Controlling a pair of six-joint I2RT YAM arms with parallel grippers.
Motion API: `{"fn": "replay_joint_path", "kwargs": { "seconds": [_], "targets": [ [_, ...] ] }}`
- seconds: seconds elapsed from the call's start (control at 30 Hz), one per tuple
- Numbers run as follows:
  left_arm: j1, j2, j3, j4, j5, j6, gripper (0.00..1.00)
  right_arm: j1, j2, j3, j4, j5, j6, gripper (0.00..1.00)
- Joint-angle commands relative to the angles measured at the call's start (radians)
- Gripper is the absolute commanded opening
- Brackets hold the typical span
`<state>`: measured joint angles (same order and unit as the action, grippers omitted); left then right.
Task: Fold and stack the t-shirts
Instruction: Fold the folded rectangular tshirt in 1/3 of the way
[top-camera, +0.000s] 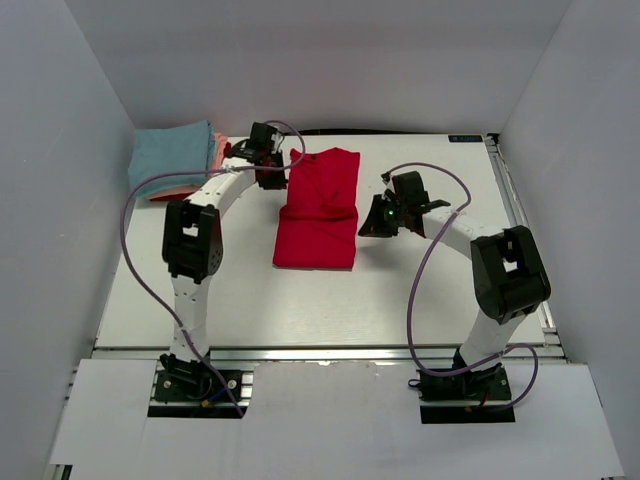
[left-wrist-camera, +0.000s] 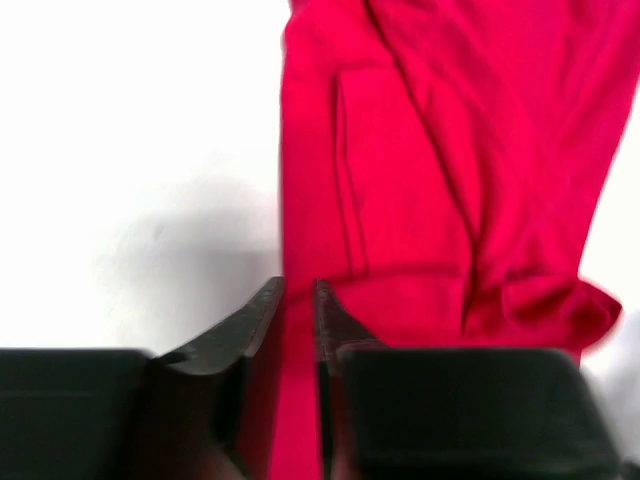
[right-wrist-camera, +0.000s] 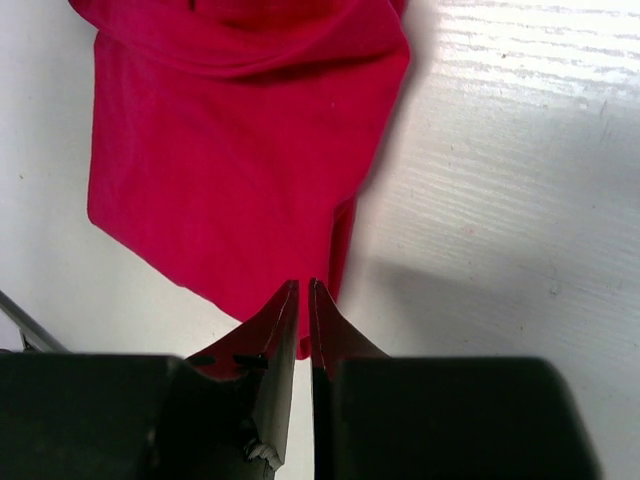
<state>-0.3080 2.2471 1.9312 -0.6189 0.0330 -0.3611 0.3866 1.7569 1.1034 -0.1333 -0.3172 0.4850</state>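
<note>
The red t-shirt (top-camera: 318, 235) lies in the middle of the white table (top-camera: 430, 300), folded into a long strip with a crease across its middle. At its far left edge my left gripper (top-camera: 270, 172) has its jaws a narrow way apart, and the gap is empty, with the red cloth (left-wrist-camera: 420, 150) below the tips (left-wrist-camera: 300, 285). At the shirt's right edge my right gripper (top-camera: 368, 225) is nearly closed, with nothing at its tips (right-wrist-camera: 303, 283). A folded light blue t-shirt (top-camera: 170, 155) lies on a salmon-pink one (top-camera: 218, 150) at the back left.
White walls close in the table on the left, back and right. A metal rail (top-camera: 330, 352) runs along the near edge by the arm bases. Purple cables (top-camera: 135, 250) loop beside each arm. Bare tabletop lies in front of the red shirt.
</note>
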Motion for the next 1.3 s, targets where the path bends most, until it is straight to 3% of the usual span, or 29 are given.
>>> {"fn": "replay_joint_path", "kwargs": {
  "seconds": [0.0,0.07,0.13,0.23,0.4,0.7,1.27],
  "targets": [
    [-0.003,-0.211,-0.072,0.006,-0.042,0.049,0.26,0.005,-0.016,0.044,0.063,-0.011,-0.032,0.15],
    [-0.003,-0.239,-0.147,-0.033,0.019,0.07,0.19,0.006,0.007,0.076,0.058,-0.025,-0.04,0.12],
    [-0.003,-0.288,-0.224,-0.042,0.057,0.082,0.13,0.009,0.047,0.119,0.058,-0.031,-0.049,0.0],
    [-0.005,-0.336,-0.349,-0.013,0.087,0.091,0.0,0.02,0.099,0.173,0.057,-0.034,-0.054,0.0],
    [-0.013,-0.351,-0.443,0.051,0.145,0.083,0.0,0.05,0.177,0.237,0.063,-0.019,-0.056,0.0],
    [-0.037,-0.25,-0.402,0.065,0.156,0.086,0.0,0.093,0.279,0.328,0.055,0.015,-0.045,0.0],
    [-0.045,-0.049,-0.18,0.045,0.125,0.091,0.0,0.112,0.385,0.469,0.018,0.006,-0.043,0.0]
  ]
}}
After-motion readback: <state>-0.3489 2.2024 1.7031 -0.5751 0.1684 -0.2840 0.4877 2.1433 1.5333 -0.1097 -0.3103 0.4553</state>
